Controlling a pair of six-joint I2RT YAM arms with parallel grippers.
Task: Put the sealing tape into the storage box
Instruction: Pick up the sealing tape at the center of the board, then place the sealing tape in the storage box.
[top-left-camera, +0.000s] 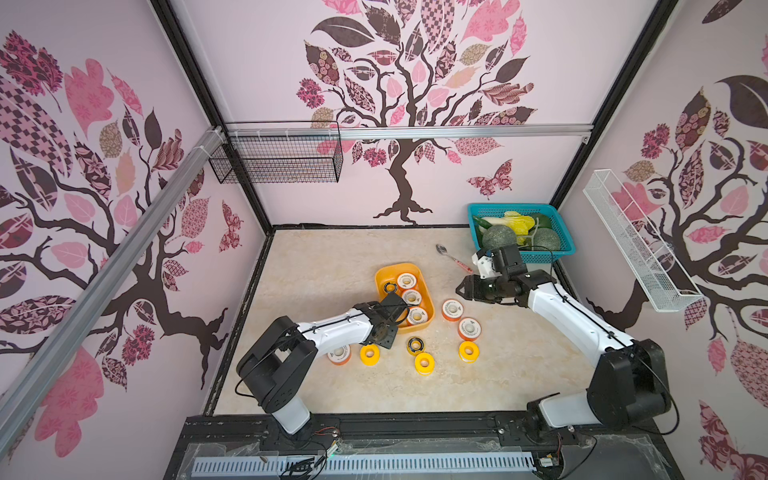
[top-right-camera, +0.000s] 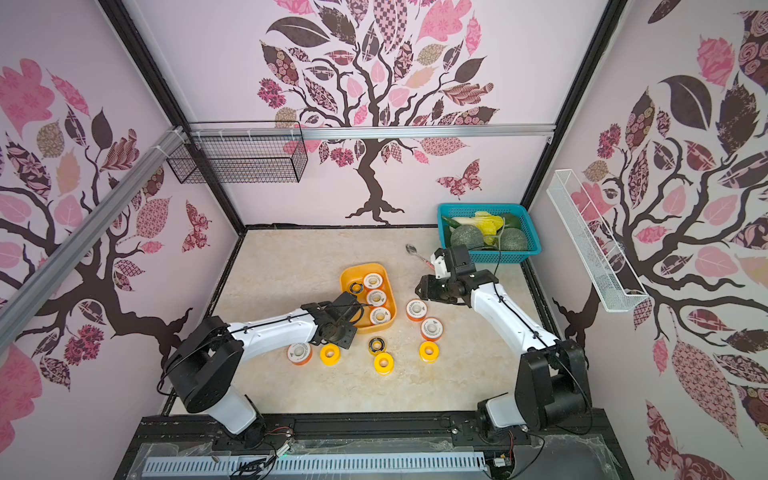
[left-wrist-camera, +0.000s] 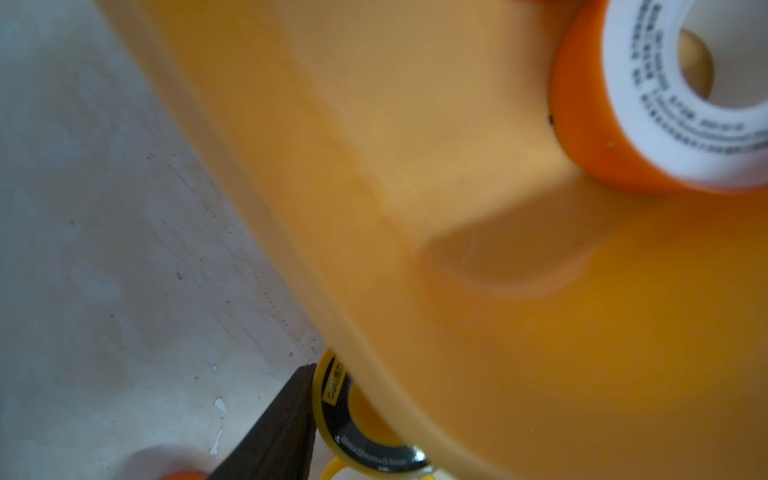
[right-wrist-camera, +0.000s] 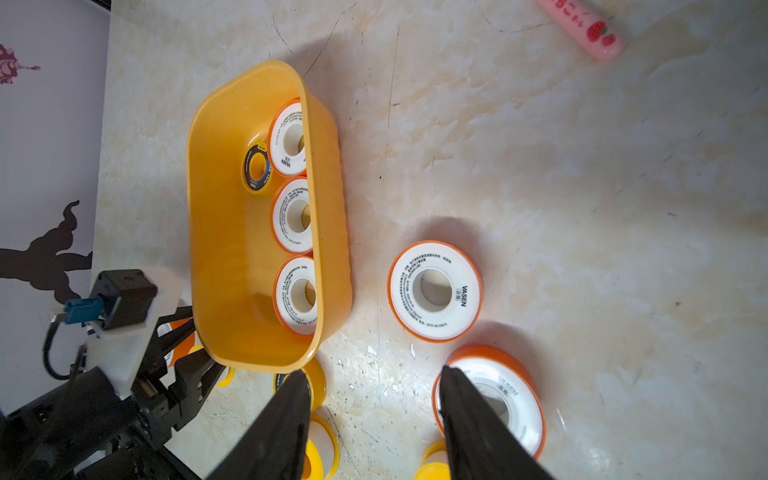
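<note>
Top views give us the whole cell: pale pink walls (top-left-camera: 266, 83) carrying a brown tree decal (top-left-camera: 405, 124) with pink patterned leaves and butterflies, black frame posts (top-left-camera: 187, 62) in the corners, and an aluminium rail (top-left-camera: 457, 132) across the back. A black wire basket (top-left-camera: 278, 160) hangs from that rail, well beyond the storage box (right-wrist-camera: 224, 216). A white wire basket (top-left-camera: 636, 245) sits on the side wall past the right arm.

The tabletop (top-left-camera: 316, 266) is beige and marbled, and close up in the right wrist view it's scratched and flecked white. The storage box lies mid-table. Inside it are three orange sealing tape rolls (top-left-camera: 411, 297) in a row along one long wall, with a black roll (top-left-camera: 390, 287) beside the far one.

Off the box's right-arm side, two more orange rolls (top-left-camera: 452, 309) lie flat. Off its near end sit a second black roll (top-left-camera: 415, 345), three yellow rolls (top-left-camera: 424, 363) and a lone orange roll (top-left-camera: 338, 353) by the left arm. Beyond the box there's a pink-handled spoon (top-left-camera: 451, 255), then a teal basket (top-left-camera: 559, 253) of vegetables (top-left-camera: 498, 237) in the far corner.

The left gripper (top-left-camera: 398, 309) is at the box's near end, one dark finger outside the wall; whether it pinches that wall, I cannot tell. The right gripper (right-wrist-camera: 374, 372) hangs near the two orange rolls, jaws spread, nothing between them.
</note>
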